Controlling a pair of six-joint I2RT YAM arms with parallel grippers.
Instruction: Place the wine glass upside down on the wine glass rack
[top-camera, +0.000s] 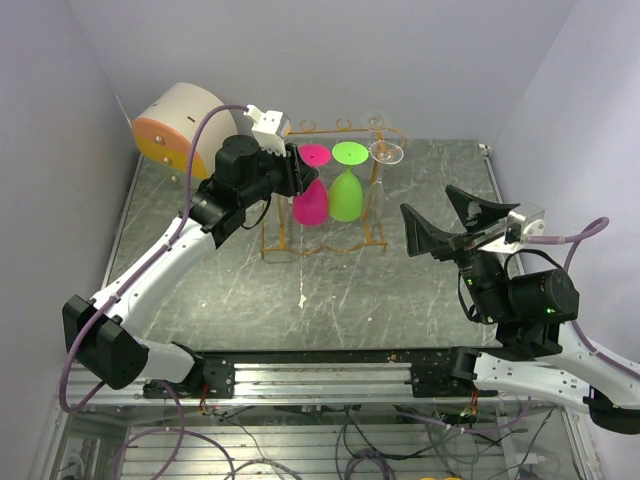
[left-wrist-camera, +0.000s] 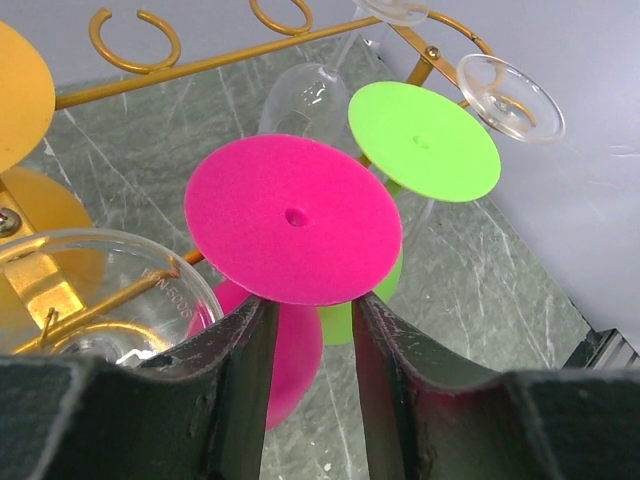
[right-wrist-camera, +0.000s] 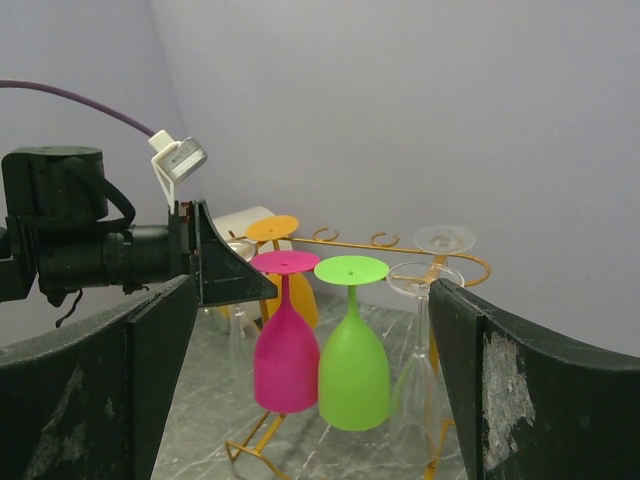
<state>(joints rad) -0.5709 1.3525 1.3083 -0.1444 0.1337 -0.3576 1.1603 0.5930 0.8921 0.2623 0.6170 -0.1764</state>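
Observation:
The orange-gold wire rack stands at the back middle of the table. A pink wine glass hangs upside down in it, foot up, beside a green one. My left gripper is open just left of the pink glass's foot. In the left wrist view its jaws stand apart under the edge of the pink foot, touching nothing I can see; the stem is hidden by the foot. My right gripper is open and empty, to the right of the rack, facing it.
Clear glasses hang upside down at the rack's right end, another clear one and an orange one at its left. A white and orange cylinder lies at the back left. Walls enclose the table on three sides.

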